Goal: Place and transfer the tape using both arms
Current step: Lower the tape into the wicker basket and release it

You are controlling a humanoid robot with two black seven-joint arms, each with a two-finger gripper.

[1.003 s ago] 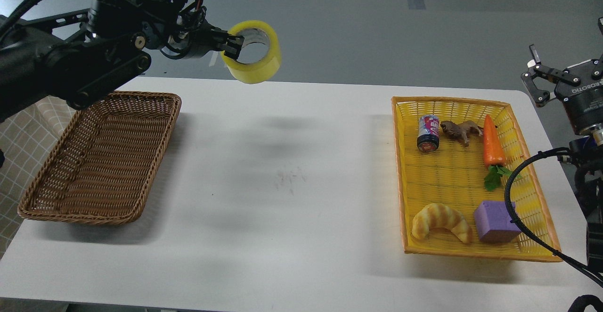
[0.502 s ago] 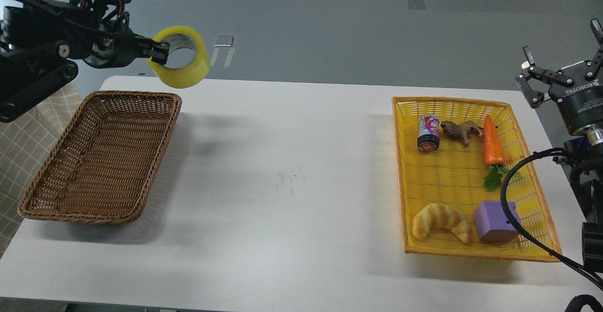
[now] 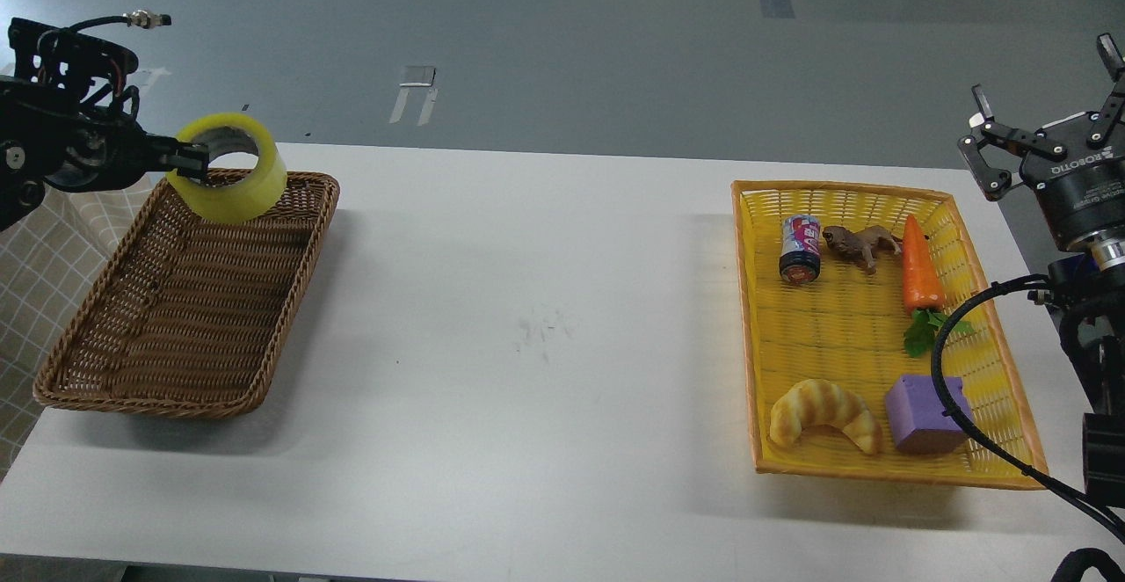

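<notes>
The tape (image 3: 235, 174), a wide yellow translucent roll with a grey core, hangs in the air over the far end of the brown wicker basket (image 3: 189, 301). My left gripper (image 3: 186, 160) comes in from the left and is shut on the roll's left wall, one finger inside the core. My right gripper (image 3: 1041, 120) is at the far right, beyond the table's right edge, fingers spread open and empty, pointing up.
A yellow basket (image 3: 756, 318) on the right holds a small can (image 3: 799, 249), a toy animal (image 3: 860, 243), a carrot (image 3: 919, 270), a croissant (image 3: 824, 413) and a purple block (image 3: 923, 412). A black cable (image 3: 958, 406) loops over its right side. The white table (image 3: 527, 371) lies between the baskets.
My left gripper has carried the tape leftward and down, from over the table's far middle to above the brown basket. My right gripper has drifted slightly leftward.
</notes>
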